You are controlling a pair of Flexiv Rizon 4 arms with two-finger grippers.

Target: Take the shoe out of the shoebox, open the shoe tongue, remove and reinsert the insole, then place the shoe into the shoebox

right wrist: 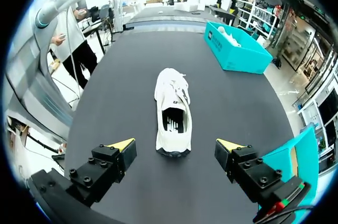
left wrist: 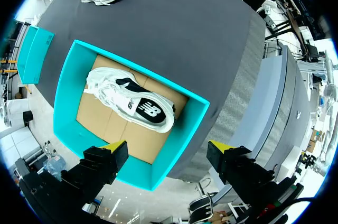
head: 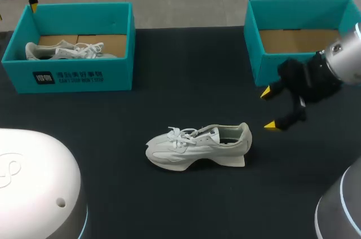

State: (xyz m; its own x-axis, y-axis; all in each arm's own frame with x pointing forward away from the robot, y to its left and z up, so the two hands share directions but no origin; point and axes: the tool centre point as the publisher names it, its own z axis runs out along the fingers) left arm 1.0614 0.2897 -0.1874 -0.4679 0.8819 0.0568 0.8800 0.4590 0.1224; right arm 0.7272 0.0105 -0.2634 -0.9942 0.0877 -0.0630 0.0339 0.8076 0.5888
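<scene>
A white shoe point(head: 197, 146) is laid on the dark surface point(head: 169, 81), outside both boxes; a second shoe point(head: 62, 51) is held in the left shoebox point(head: 73, 78); the right shoebox point(head: 252, 47) is lined with cardboard; the right gripper point(head: 268, 110) is spread apart near the white shoe's heel, the left gripper point(left wrist: 168, 146) likewise above the left shoebox.

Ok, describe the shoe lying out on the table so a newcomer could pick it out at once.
Start at the dark table, with the teal left shoebox and right shoebox along its far side. Nearer than both, around the middle, a white laced shoe stands on its sole. The only other shoe sits inside the left shoebox; this one is on bare tabletop.
</scene>
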